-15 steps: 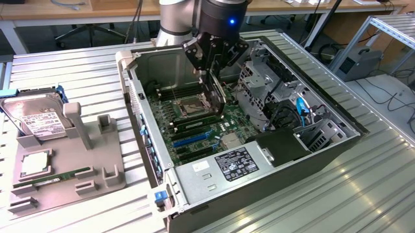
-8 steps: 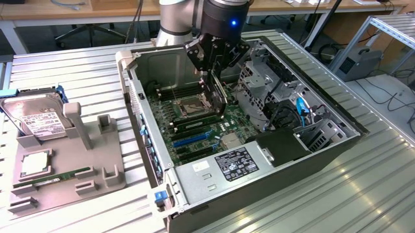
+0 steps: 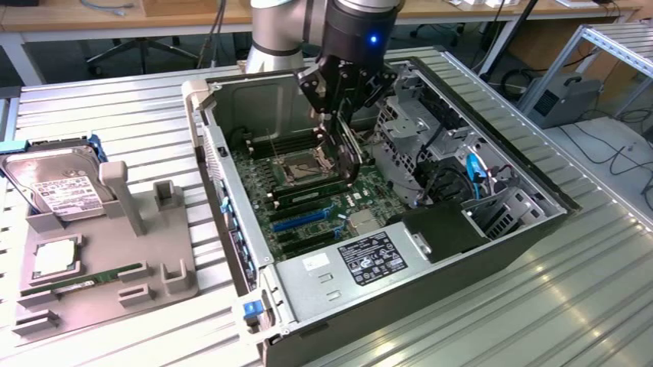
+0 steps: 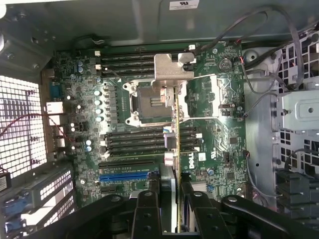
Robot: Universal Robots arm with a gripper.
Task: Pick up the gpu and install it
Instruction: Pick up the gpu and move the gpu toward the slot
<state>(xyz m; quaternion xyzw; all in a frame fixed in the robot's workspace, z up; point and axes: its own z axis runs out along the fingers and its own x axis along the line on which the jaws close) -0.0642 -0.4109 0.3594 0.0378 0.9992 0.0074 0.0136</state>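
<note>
The gpu [image 3: 345,157] hangs upright over the motherboard [image 3: 306,206] inside the open computer case [image 3: 219,153], and my gripper [image 3: 342,107] is shut on its upper edge. In the wrist view the gpu [image 4: 177,144] appears edge-on as a thin blade, with its silver bracket [image 4: 172,72] at the far end over the CPU socket [image 4: 152,102]. My gripper [image 4: 174,204] clamps the card between its two black fingers [image 4: 147,211]. The card is above the board and apart from the blue slot [image 4: 127,177] beside it.
A grey holder [image 3: 112,229] on the exterior view's left carries a hard drive [image 3: 56,187], a CPU [image 3: 56,260] and a green RAM stick [image 3: 97,279]. Inside the case are a metal drive cage [image 3: 408,126], cables [image 3: 475,172] and a power supply [image 3: 372,260].
</note>
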